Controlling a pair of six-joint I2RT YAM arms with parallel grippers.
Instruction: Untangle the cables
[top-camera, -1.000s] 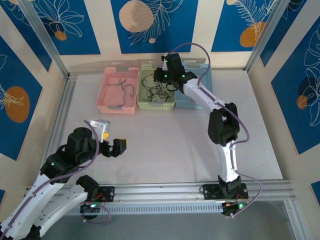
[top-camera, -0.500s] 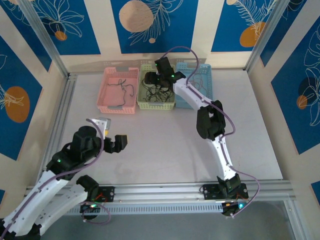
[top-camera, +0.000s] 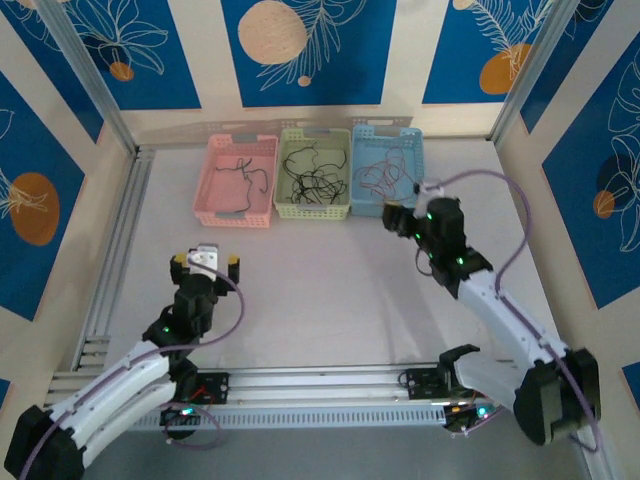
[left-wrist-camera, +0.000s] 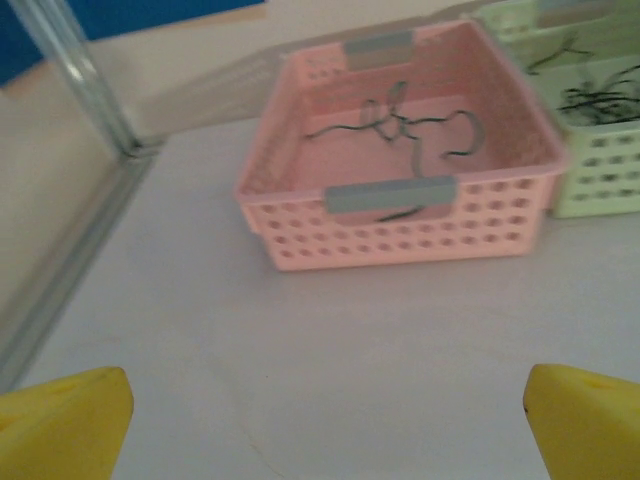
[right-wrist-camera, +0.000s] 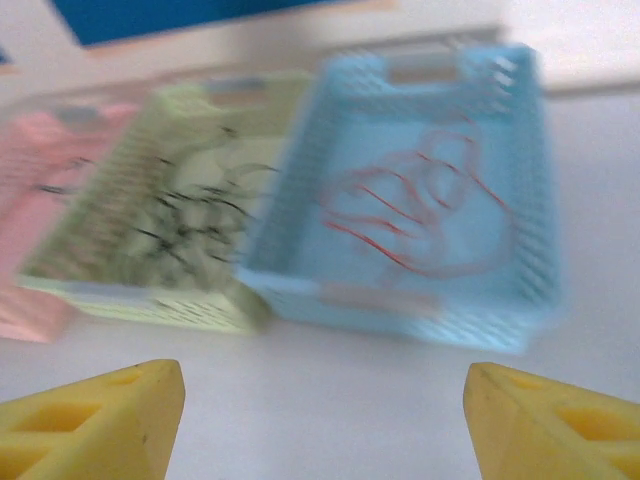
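The cables lie sorted in three baskets at the back. Dark strands (left-wrist-camera: 400, 125) sit in the pink basket (left-wrist-camera: 400, 235), black strands (right-wrist-camera: 190, 215) in the green basket (top-camera: 312, 208), and red strands (right-wrist-camera: 420, 210) in the blue basket (right-wrist-camera: 400, 300). My left gripper (top-camera: 205, 262) hovers over the table in front of the pink basket, jaws wide open and nothing between them (left-wrist-camera: 325, 430). My right gripper (top-camera: 405, 210) is just in front of the blue basket, open and holding nothing (right-wrist-camera: 325, 420).
Bare table (top-camera: 330, 290) stretches between the baskets and the arm bases. A metal rail (top-camera: 115, 240) runs along the left edge and another along the near edge. The right wrist view is motion-blurred.
My right arm has pulled back out of the green basket towards the right and its jaws have opened. My left arm has swung its gripper round to face the pink basket.
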